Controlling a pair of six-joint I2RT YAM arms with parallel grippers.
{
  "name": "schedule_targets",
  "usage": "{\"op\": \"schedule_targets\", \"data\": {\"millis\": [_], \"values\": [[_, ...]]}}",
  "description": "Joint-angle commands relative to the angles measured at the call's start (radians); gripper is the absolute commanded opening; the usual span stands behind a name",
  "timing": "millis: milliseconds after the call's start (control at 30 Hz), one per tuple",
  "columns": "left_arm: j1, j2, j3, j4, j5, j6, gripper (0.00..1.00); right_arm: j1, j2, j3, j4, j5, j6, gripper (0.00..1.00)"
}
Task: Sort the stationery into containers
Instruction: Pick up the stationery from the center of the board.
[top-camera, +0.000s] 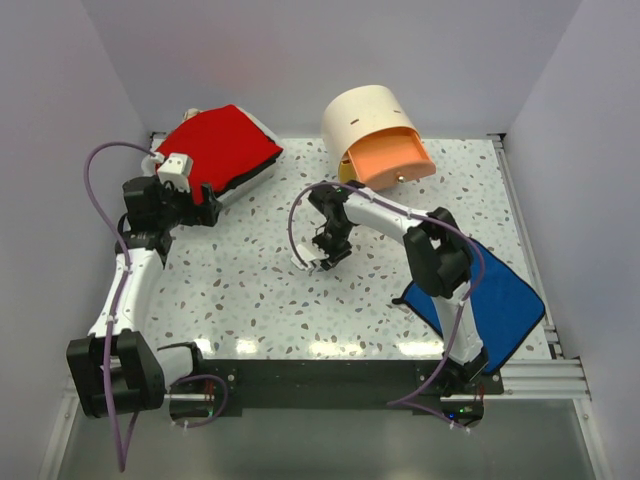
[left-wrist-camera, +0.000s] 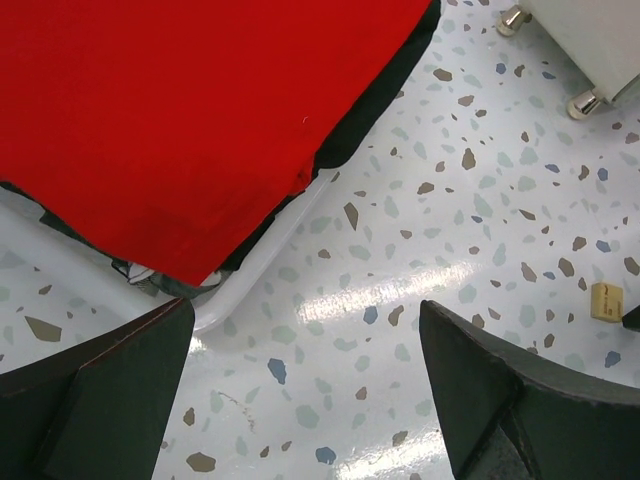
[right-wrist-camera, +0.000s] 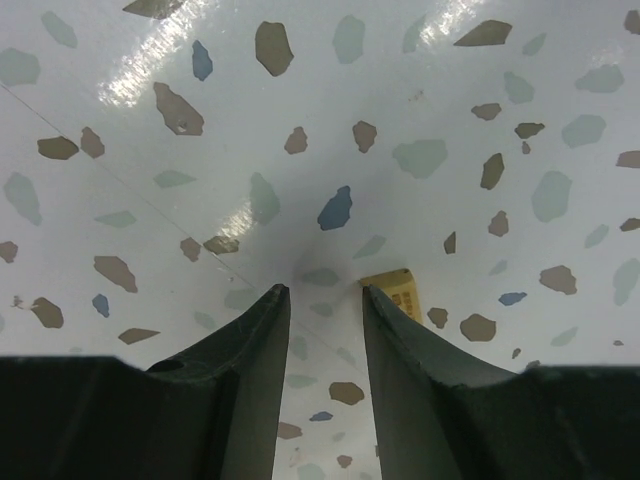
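You have the speckled terrazzo table (top-camera: 250, 300) spread under both arms. The flat blue cloth (top-camera: 500, 300) lies on its right side, partly under the right arm's elbow and hanging toward the near edge.

At the far left sits the white case (top-camera: 220, 145), its red top facing up. From the left wrist you see that red top filling the upper left, with the case's white rim (left-wrist-camera: 250, 280) running along the table below it. At the far centre stands the cream drum (top-camera: 365, 115). Its orange drawer (top-camera: 390, 155) is pulled out toward you, and a sliver of the yellow drawer (top-camera: 346, 168) shows beneath it on the left. In the left wrist view a corner of the drum appears top right, with two small metal knobs (left-wrist-camera: 585, 102) below it.

Your left gripper (top-camera: 210, 210) hovers just beside the near right edge of the case. Its fingers (left-wrist-camera: 305, 330) are spread wide apart with nothing between them, only bare table.

Your right gripper (top-camera: 325, 258) points down at the middle of the table, well apart from both containers. Its jaws (right-wrist-camera: 325, 295) stand a narrow gap apart, and only table shows in that gap.

The tiny tan cube (right-wrist-camera: 400, 288) lies on the table just outside the right-hand finger, partly hidden behind its tip, not between the fingers. You cannot tell whether the finger touches it. The left wrist also catches the cube (left-wrist-camera: 607, 300) at its right edge.
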Motion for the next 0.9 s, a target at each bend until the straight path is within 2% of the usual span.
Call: {"op": "schedule_targets", "data": {"millis": [0,267,567,733,867], "values": [[0.013,-0.007,0.001,0.018,0.002,0.016,0.99,0.002,-0.005,0.068,0.006,-0.002,-0.066,0.38],[0.015,0.029,0.018,0.041,0.013,0.004,0.99,0.002,0.047,0.115,0.049,0.038,-0.046,0.41],[0.013,0.052,0.022,0.044,0.014,0.004,0.99,0.000,0.112,0.153,0.020,0.069,-0.034,0.43],[0.015,0.057,0.018,0.054,0.014,-0.001,0.99,0.002,0.118,0.142,0.005,0.094,-0.034,0.32],[0.015,0.066,0.015,0.074,0.023,-0.013,0.99,0.000,0.106,0.109,0.011,0.117,-0.016,0.36]]}}
